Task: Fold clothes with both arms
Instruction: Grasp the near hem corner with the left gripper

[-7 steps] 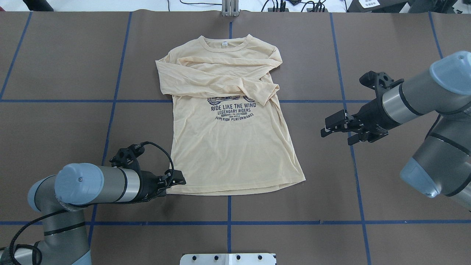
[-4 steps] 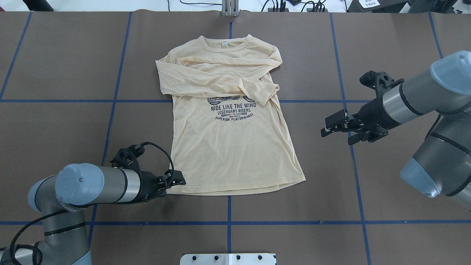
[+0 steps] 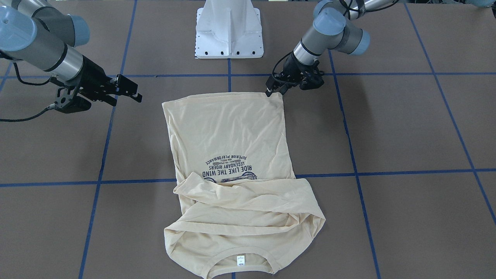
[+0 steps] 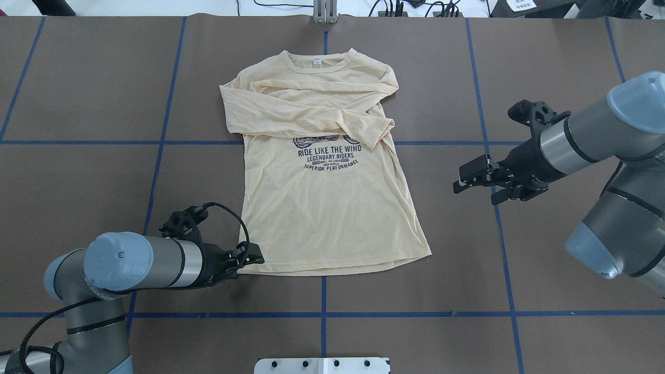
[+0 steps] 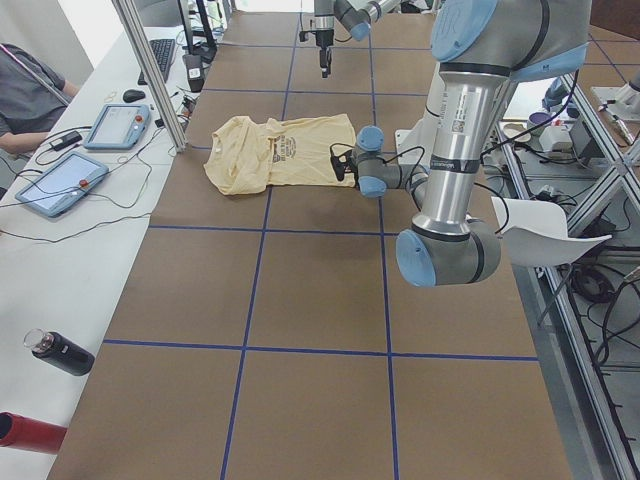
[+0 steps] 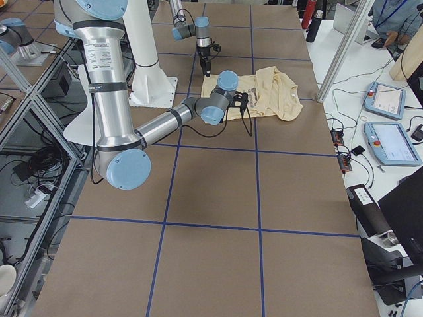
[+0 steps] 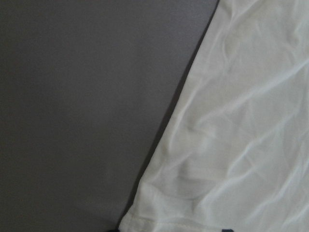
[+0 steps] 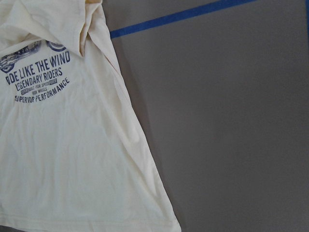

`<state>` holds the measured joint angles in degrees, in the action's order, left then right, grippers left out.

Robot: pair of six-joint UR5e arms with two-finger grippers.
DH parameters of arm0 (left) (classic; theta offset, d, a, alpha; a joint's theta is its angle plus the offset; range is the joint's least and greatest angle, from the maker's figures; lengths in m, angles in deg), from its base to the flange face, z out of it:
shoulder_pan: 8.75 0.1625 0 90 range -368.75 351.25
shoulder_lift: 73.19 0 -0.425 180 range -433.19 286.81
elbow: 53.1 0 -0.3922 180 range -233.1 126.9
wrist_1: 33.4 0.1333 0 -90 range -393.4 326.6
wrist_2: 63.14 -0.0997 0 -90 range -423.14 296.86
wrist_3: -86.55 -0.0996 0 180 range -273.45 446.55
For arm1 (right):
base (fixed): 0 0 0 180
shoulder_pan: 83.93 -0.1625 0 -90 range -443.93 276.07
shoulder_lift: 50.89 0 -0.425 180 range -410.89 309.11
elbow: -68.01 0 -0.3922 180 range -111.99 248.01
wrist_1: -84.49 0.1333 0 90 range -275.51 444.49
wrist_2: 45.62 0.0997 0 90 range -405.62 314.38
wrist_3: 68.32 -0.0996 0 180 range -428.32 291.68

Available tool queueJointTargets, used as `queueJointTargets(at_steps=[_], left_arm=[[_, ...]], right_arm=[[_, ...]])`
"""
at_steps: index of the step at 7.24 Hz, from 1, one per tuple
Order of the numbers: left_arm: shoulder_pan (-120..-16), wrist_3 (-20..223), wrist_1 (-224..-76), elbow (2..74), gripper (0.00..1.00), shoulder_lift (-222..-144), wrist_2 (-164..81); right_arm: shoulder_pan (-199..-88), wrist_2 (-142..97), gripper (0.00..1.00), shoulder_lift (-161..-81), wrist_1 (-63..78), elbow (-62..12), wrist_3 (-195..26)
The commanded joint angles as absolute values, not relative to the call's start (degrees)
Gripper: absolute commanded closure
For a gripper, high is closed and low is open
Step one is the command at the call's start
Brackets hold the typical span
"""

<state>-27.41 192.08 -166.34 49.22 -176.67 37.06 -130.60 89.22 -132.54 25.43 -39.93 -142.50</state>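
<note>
The cream long-sleeved shirt [image 4: 322,218] lies flat on the brown table, print up, neck at the far side, both sleeves folded across the chest. Seen from the front, the shirt [image 3: 228,131] has its hem toward the robot. My left gripper [image 4: 254,258] is low at the hem's left corner, also visible as the right-hand gripper [image 3: 272,91] in the front view. In the left wrist view the hem corner [image 7: 145,212] sits between two spread fingertips, so it is partly open, and it is closing. My right gripper [image 4: 462,179] hovers open to the right of the shirt, apart from it, with the shirt's right edge [image 8: 130,130] below.
The white pedestal base [image 3: 228,31] stands at the robot's side of the table. Blue tape lines [image 4: 322,314] grid the brown surface. A side bench with tablets [image 5: 60,180] and a seated person runs along the far edge.
My left arm has shifted slightly toward the shirt's hem corner and lower. The right arm and the shirt have not moved.
</note>
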Motion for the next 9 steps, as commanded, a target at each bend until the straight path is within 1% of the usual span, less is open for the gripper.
queueJointTargets(at_steps=[1,3,4,5,6,9], left_arm=[[-27.38,192.11,-166.29,49.47,0.46,-176.72,37.06],[-27.39,192.11,-166.29,49.64,0.63,-176.72,37.06],[-27.47,192.19,-166.29,49.64,0.77,-176.72,37.06],[-27.65,192.37,-166.29,49.73,0.95,-176.81,37.06],[-27.56,195.42,-166.29,49.82,1.00,-176.90,37.06],[-28.00,195.80,-166.29,52.71,1.00,-176.72,37.58]], right_arm=[[-130.60,89.29,0.00,-132.54,25.43,-40.01,-142.50],[-130.60,89.29,0.00,-132.54,25.43,-40.01,-142.50],[-130.60,89.29,0.00,-132.54,25.43,-40.01,-142.50],[-130.60,89.29,0.00,-132.54,25.43,-40.01,-142.50],[-130.60,89.29,0.00,-132.54,25.43,-40.10,-142.50],[-129.73,88.15,0.00,-132.72,25.60,-40.36,-144.93]])
